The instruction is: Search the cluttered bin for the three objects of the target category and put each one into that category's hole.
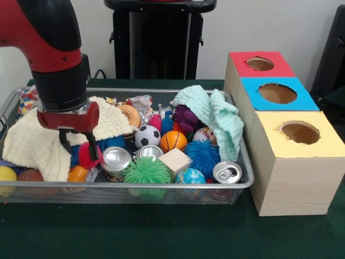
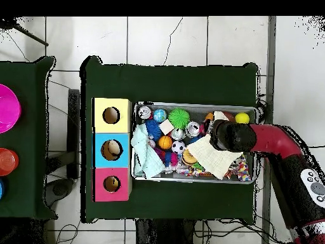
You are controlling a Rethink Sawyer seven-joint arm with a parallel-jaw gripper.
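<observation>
Nearest, the wire mesh bin (image 1: 161,190) of balls and cans is seen on the green table (image 1: 161,232), the tool (image 1: 78,145) is held open above a cream cloth (image 1: 38,145), and farthest the red-framed hole (image 1: 260,64) is found.

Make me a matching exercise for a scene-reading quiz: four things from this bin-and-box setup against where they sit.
Things:
1. gripper
2. mint cloth
3. red-surround hole
4. green spiky ball

Places (front view):
A. at the bin's near rim, beside a silver can
B. draped over toys at the bin's end nearest the boxes
C. on the box farthest from the camera
D. over the cream cloth at the bin's other end

Pairs: 1-D, 2-B, 3-C, 4-A
</observation>
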